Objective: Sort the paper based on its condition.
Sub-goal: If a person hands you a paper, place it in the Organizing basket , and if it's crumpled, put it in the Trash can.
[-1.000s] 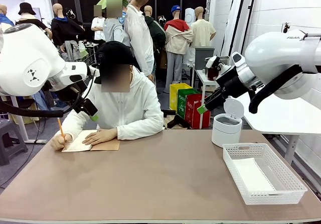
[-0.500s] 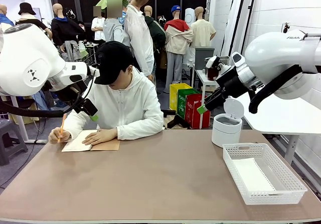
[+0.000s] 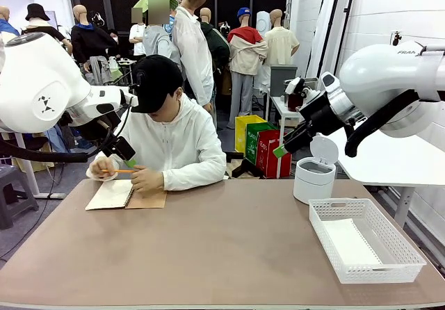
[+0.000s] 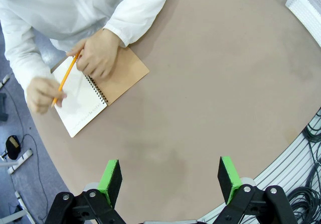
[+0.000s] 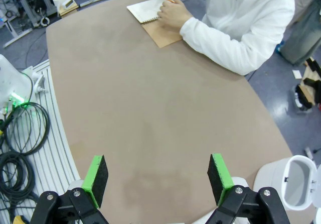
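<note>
The fingers of the left gripper point(image 4: 170, 176) and right gripper point(image 5: 157, 179) stand wide apart, gripping nothing above the smooth brown desk point(image 3: 229, 247). At lower right of the front view, a white plastic mesh basket point(image 3: 365, 238) holds a flat white paper point(image 3: 350, 242) sheet. Behind it stands a round white bin point(image 3: 314, 171), lid up. At left, a person's hand point(image 3: 147, 179) rests on a spiral-bound notebook point(image 3: 126, 195).

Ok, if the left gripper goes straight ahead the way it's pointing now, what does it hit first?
Most likely bare table. The left gripper is open and its wrist view looks down on empty tabletop between the fingers; the notebook and the person's hands lie off to one side. Depth is hard to judge.
</note>
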